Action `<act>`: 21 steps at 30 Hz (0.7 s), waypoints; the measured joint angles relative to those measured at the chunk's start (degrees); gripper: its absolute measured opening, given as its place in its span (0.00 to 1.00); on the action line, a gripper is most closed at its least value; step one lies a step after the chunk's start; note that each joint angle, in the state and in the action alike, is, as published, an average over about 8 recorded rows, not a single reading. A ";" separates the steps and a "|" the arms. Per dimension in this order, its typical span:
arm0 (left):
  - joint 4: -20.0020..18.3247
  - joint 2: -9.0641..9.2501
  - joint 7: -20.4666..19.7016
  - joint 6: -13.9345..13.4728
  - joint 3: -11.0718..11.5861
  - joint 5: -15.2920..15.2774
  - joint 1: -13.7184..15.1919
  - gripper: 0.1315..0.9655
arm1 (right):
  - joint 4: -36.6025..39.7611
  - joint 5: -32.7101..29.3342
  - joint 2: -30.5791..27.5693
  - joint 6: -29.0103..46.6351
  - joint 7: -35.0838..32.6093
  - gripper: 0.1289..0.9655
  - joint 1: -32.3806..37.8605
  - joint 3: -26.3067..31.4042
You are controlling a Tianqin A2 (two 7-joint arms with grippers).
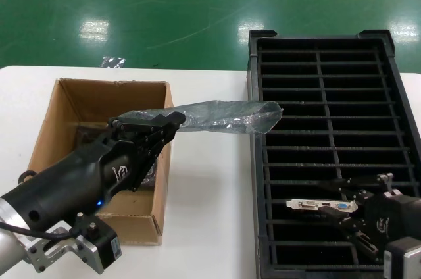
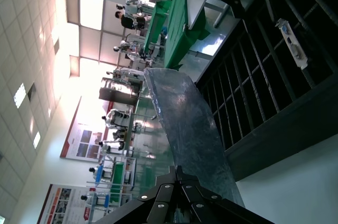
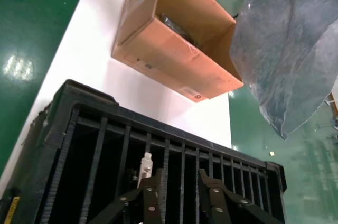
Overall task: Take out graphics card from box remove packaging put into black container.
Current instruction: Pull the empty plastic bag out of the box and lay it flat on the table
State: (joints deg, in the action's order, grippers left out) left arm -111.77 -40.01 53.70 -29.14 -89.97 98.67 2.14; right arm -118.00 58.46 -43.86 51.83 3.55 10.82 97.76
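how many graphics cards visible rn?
1: the graphics card sits in a near slot of the black container, by the right gripper. More may be hidden in the box.

— What carries it all?
— A white desk [image 1: 210, 180], with green floor [image 1: 164, 9] beyond its far edge.
— And on it?
— The box [image 1: 46, 134] sits on the left side; the black container [image 1: 260, 154] sits on the right, a bare strip between them.

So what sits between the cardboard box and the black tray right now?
In the head view, only bare white table separates the box from the black container; the packaging, held by the left gripper, spans above it.
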 joint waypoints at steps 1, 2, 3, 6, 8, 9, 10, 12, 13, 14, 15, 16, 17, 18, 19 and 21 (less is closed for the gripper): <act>0.00 0.00 0.00 0.00 0.00 0.00 0.00 0.01 | 0.00 1.06 -0.43 -0.10 -0.35 0.15 -0.10 -0.31; 0.00 0.00 0.00 0.00 0.00 0.00 0.00 0.01 | 0.00 2.10 -0.87 -0.25 -0.65 0.16 -0.22 -0.71; 0.00 0.00 0.00 0.00 0.00 0.00 0.00 0.01 | 0.00 3.13 -1.32 -0.49 -0.92 0.18 -0.40 -1.25; 0.00 0.00 0.00 0.00 0.00 0.00 0.00 0.01 | 0.00 5.66 -2.43 -1.40 -1.51 0.22 -1.00 -3.02; 0.00 0.00 0.00 0.00 0.00 0.00 0.00 0.01 | 0.00 6.70 -2.91 -2.00 -1.70 0.27 -1.38 -4.06; 0.00 0.00 0.00 0.00 0.00 0.00 0.00 0.01 | 0.00 7.01 -3.05 -2.25 -1.74 0.29 -1.54 -4.46; 0.00 0.00 0.00 0.00 0.00 0.00 0.00 0.01 | 0.00 7.20 -3.14 -2.45 -1.77 0.31 -1.66 -4.75; 0.00 0.00 0.00 0.00 0.00 0.00 0.00 0.01 | 0.00 7.34 -3.20 -2.60 -1.79 0.36 -1.76 -4.97; 0.00 0.00 0.00 0.00 0.00 0.00 0.00 0.01 | 0.00 7.37 -3.21 -2.63 -1.79 0.36 -1.78 -5.01; 0.00 0.00 -0.03 0.02 -0.01 -0.03 0.00 0.01 | 0.00 7.39 -3.21 -2.65 -1.80 0.39 -1.78 -5.04; -0.03 0.00 -0.16 0.10 -0.06 -0.12 0.01 0.01 | 0.01 7.40 -3.22 -2.66 -1.81 0.42 -1.79 -5.05; -0.09 0.00 -0.43 0.24 -0.14 -0.32 0.04 0.01 | 0.02 7.42 -3.22 -2.66 -1.82 0.45 -1.78 -5.05; -0.18 0.02 -0.91 0.46 -0.25 -0.65 0.08 0.01 | 0.03 7.43 -3.22 -2.67 -1.83 0.48 -1.78 -5.05; -0.31 0.12 -1.77 0.72 -0.36 -1.26 0.15 0.01 | 0.03 7.45 -3.22 -2.67 -1.85 0.52 -1.78 -5.05; -0.46 0.33 -2.88 0.96 -0.44 -2.06 0.24 0.01 | 0.04 7.46 -3.22 -2.67 -1.86 0.55 -1.77 -5.04; -0.81 1.55 -6.01 0.96 -0.20 -4.49 0.56 0.01 | 0.06 7.49 -3.23 -2.68 -1.88 0.61 -1.76 -5.04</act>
State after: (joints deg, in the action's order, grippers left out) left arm -112.58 -38.47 47.69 -28.18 -90.17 94.17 2.70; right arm -117.94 65.95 -47.09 49.15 1.66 9.06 92.72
